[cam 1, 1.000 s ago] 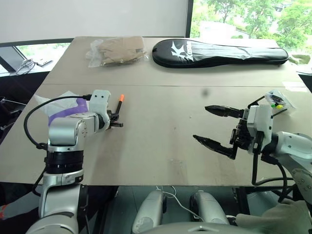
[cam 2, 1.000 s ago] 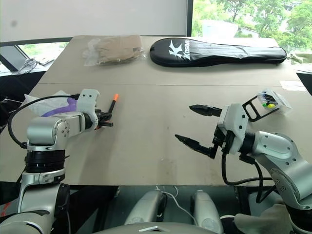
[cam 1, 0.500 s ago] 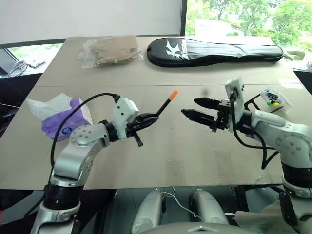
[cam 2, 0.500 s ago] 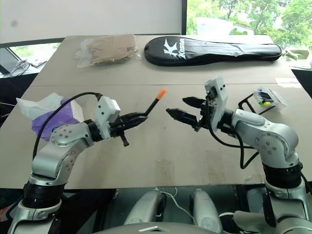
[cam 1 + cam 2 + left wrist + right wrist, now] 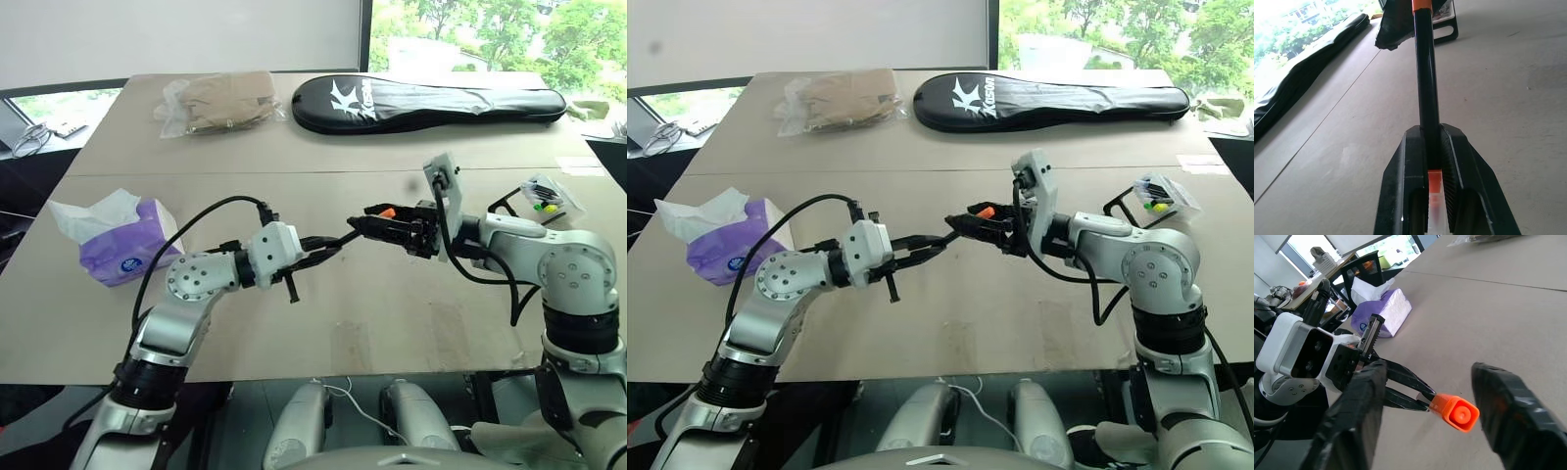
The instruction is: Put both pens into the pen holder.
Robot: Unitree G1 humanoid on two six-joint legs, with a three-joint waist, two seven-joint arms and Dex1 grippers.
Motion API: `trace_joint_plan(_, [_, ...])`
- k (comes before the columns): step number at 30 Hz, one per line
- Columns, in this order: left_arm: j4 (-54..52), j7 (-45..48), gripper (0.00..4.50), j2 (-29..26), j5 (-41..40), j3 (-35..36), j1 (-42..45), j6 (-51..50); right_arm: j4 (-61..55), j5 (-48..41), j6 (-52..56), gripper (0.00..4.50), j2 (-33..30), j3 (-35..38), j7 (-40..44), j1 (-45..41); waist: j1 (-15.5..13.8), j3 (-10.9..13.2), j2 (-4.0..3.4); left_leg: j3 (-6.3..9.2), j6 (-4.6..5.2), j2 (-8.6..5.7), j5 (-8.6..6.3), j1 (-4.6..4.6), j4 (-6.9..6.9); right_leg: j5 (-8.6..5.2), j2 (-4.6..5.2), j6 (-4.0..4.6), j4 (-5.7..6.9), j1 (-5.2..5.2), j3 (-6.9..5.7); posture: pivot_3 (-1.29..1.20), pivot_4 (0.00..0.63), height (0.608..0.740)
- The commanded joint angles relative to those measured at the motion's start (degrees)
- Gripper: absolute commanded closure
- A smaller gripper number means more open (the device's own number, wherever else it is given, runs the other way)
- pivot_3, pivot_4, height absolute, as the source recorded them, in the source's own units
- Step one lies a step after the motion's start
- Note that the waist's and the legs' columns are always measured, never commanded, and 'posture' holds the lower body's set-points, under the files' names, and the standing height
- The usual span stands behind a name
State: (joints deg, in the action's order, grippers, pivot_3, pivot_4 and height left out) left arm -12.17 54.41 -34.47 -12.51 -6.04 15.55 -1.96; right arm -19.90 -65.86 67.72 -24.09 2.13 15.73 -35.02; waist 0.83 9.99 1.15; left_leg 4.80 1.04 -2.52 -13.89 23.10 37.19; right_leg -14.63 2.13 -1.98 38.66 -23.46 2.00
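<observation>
Big beige tabletop (image 5: 294, 166) by a window with green trees outside. Long black racket bag (image 5: 431, 102) at the far edge, white "Kason" lettering (roughly). Purple tissue pack (image 5: 127, 247), small blue logo, unreadable. Left gripper (image 5: 328, 244) clamped on slim black pen with orange cap (image 5: 355, 229), cap end sitting between right gripper (image 5: 377, 221) fingers, still apart.
</observation>
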Motion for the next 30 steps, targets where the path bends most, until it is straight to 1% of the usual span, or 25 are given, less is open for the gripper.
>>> trace_joint_plan(1, [-0.18,0.11,4.50,0.38,0.20,0.02,0.95,2.41,-1.63,-1.87,0.46,2.90,0.35,1.18,-0.45,-0.64,0.02,0.00,0.00,0.00,0.00,0.00,0.00,0.00,0.00,0.00,0.00,0.00,0.00,0.00,0.00,0.00,0.150,0.740])
trace_joint_plan(2, [-0.02,0.21,4.50,0.41,0.29,-0.09,1.01,2.83,-1.65,-1.85,0.49,3.71,0.50,1.29,-0.67,-0.61,0.03,0.00,0.00,0.00,0.00,0.00,0.00,0.00,0.00,0.00,-0.01,0.00,0.00,0.00,0.00,0.00,0.150,0.740])
trace_joint_plan(3, [0.18,0.18,4.50,0.50,0.28,-0.15,1.10,3.08,-1.65,-1.93,0.63,3.81,0.61,1.43,-0.92,-0.58,0.03,0.00,0.00,0.00,0.00,0.00,0.00,0.00,0.00,0.00,-0.01,0.00,0.00,0.00,0.00,0.00,0.150,0.740])
trace_joint_plan(4, [0.41,0.04,4.50,0.68,0.20,-0.16,1.24,3.11,-1.66,-1.94,0.70,4.20,0.62,1.50,-0.99,-0.57,0.04,0.00,0.00,0.00,0.00,0.00,0.00,0.00,0.00,0.00,-0.01,0.00,0.01,0.00,0.00,0.00,0.150,0.740])
trace_joint_plan(6, [0.99,-0.16,4.50,0.95,0.29,-0.25,1.57,3.55,-1.72,-2.22,0.84,4.37,0.64,1.71,-1.20,-0.49,0.03,0.00,0.00,0.00,0.00,0.00,0.00,-0.01,0.00,0.00,-0.02,0.00,0.02,0.00,-0.01,0.00,0.150,0.740])
trace_joint_plan(9, [0.81,0.87,4.50,1.96,-3.87,0.79,1.99,1.76,-2.26,-2.86,0.96,4.37,0.53,2.20,-1.54,-0.03,0.03,0.00,0.00,0.00,0.00,0.00,0.00,0.00,0.01,0.00,-0.02,0.00,0.03,0.00,-0.09,0.00,0.150,0.740])
trace_joint_plan(10, [0.57,0.44,3.62,2.32,-4.75,1.17,2.32,0.43,-2.56,-3.08,0.93,4.37,0.40,2.53,-1.76,0.26,0.04,0.00,0.00,0.00,0.00,0.00,0.00,0.00,0.01,0.00,-0.02,0.00,0.03,0.00,-0.17,0.00,0.150,0.740])
trace_joint_plan(11, [0.47,-0.51,3.58,2.79,-5.11,1.60,2.86,-0.66,-2.95,-3.01,0.56,4.37,0.12,3.26,-2.23,0.72,0.04,0.00,0.00,0.00,0.00,0.00,0.00,0.00,0.01,0.00,-0.02,0.00,0.03,0.00,-0.19,0.00,0.150,0.740])
trace_joint_plan(12, [0.21,-1.78,3.26,3.35,-5.86,2.19,3.48,-2.54,-3.34,-2.95,0.10,4.37,-0.33,4.22,-2.70,1.20,0.03,0.00,0.00,0.00,0.00,0.01,0.00,0.00,0.01,0.00,-0.02,0.00,0.03,0.00,-0.21,0.00,0.150,0.740])
trace_joint_plan(13, [-0.29,-2.92,2.88,3.90,-7.37,2.92,4.16,-5.16,-3.78,-2.72,-0.55,4.37,-1.08,5.57,-3.24,1.69,0.01,0.00,0.00,0.01,0.00,0.01,0.00,0.00,0.02,0.00,-0.02,0.00,0.04,0.00,-0.22,0.00,0.150,0.740])
trace_joint_plan(14, [-0.99,-3.67,2.39,4.20,-9.27,3.64,4.84,-8.08,-4.23,-1.96,-1.42,4.37,-2.35,7.23,-3.73,2.05,-0.07,0.00,0.00,0.03,0.00,0.01,0.00,0.01,0.02,0.00,-0.02,0.00,0.04,0.00,-0.24,0.00,0.150,0.740])
trace_joint_plan(16, [-2.13,-4.86,1.49,4.55,-12.65,4.90,6.02,-13.48,-5.00,0.63,-3.33,4.37,-6.24,10.06,-3.09,2.43,-0.13,0.00,0.00,0.13,0.01,-0.02,0.00,0.14,0.16,0.00,-0.01,-0.02,0.04,-0.01,-0.36,0.00,0.150,0.740])
trace_joint_plan(19, [-3.56,-6.67,1.49,5.08,-17.17,6.56,7.30,-20.21,-4.56,7.42,-6.64,4.37,-15.15,13.52,-1.35,2.29,-0.12,0.01,-0.01,0.13,0.01,-0.07,0.00,0.22,0.21,0.00,0.00,-0.04,0.05,-0.07,-0.40,0.00,0.150,0.740])
trace_joint_plan(21, [-4.53,-7.54,1.49,5.46,-18.76,6.73,7.76,-23.02,-2.93,9.64,-7.88,4.38,-20.02,16.90,-1.48,0.47,-0.08,0.01,-0.01,0.14,0.01,-0.07,0.00,0.27,0.22,0.00,0.00,-0.04,0.06,-0.11,-0.43,0.00,0.150,0.740])
trace_joint_plan(22, [-4.91,-8.07,1.49,5.76,-19.11,6.50,7.94,-24.00,-2.59,12.15,-8.93,4.38,-23.45,17.66,-1.00,-0.16,-0.03,0.02,-0.04,0.15,0.01,-0.06,0.00,0.27,0.22,0.00,-0.01,-0.04,0.06,-0.11,-0.43,0.00,0.150,0.740])
trace_joint_plan(25, [-5.43,-8.77,1.49,6.62,-18.74,5.33,8.06,-25.03,-2.41,20.59,-10.58,4.38,-33.97,16.77,0.39,-0.50,0.01,0.09,-0.15,0.11,0.00,-0.05,0.00,0.28,0.21,0.00,-0.03,-0.03,0.08,-0.15,-0.40,0.00,0.150,0.740])
trace_joint_plan(27, [-5.42,-8.76,1.49,7.22,-18.19,4.48,8.16,-24.94,-2.17,25.12,-10.85,4.38,-39.57,15.39,1.22,0.48,0.01,0.09,-0.15,0.11,0.00,0.00,0.00,0.28,0.19,-0.01,-0.07,-0.03,0.06,-0.15,-0.40,0.00,0.150,0.740])
trace_joint_plan(30, [-5.94,-8.28,1.49,7.47,-17.59,3.57,8.30,-24.45,-2.17,27.76,-10.05,4.38,-42.91,15.30,2.81,2.08,0.00,0.08,-0.15,0.05,0.00,0.03,0.01,0.27,0.20,-0.01,-0.08,-0.03,0.05,-0.14,-0.35,0.00,0.150,0.740])
